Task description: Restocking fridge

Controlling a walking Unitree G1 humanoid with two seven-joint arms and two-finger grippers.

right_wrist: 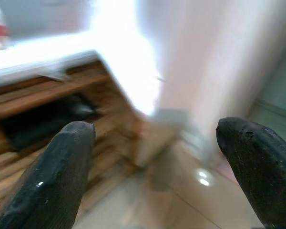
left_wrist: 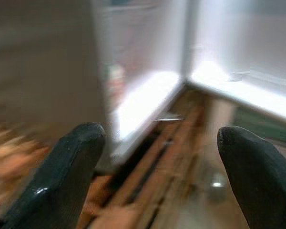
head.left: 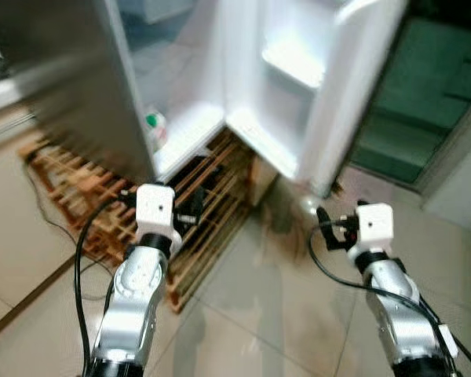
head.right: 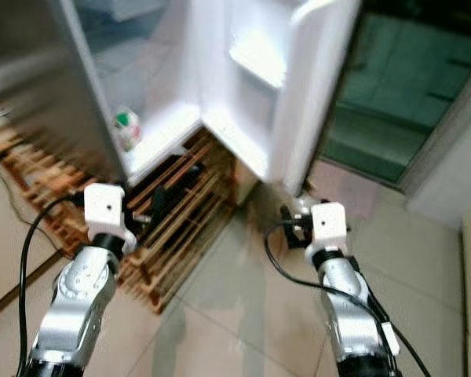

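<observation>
- Nearest the camera, two silver arms are seen rising from the lower edge of the head views, each ending in a white wrist block.
- The left gripper (left_wrist: 155, 167) is held out above the wooden pallet (head.left: 86, 188), its two black fingers (left_wrist: 62, 176) spread wide apart with nothing between them.
- The right gripper (right_wrist: 157, 167) is held above the tiled floor (head.left: 267, 314), short of the door's lower corner; its fingers (right_wrist: 257, 167) are likewise spread wide and nothing is gripped.
- A black cable (head.left: 80, 275) is seen looping from the left wrist down along the arm, and another (head.left: 330, 271) from the right wrist.
- The pallet is laid on the glossy beige tiles, and the fridge (head.left: 78, 86) is stood on it.
- The fridge door (head.left: 330, 102) is swung open to the robot's right, its white inner side and moulded door shelves (head.left: 290, 63) brightly lit.
- Just inside the cabinet, at the left of the lowest white shelf (head.left: 188, 129), a small white container with a green and red label (head.left: 155, 126) is stood; what it holds cannot be told, as the frame is blurred.
- A dark object is lodged among the pallet slats under the fridge's front edge (head.left: 196, 169); its kind cannot be made out.
- Farthest back, to the right of the door, a dark green glazed panel (head.left: 424, 86) is seen.
</observation>
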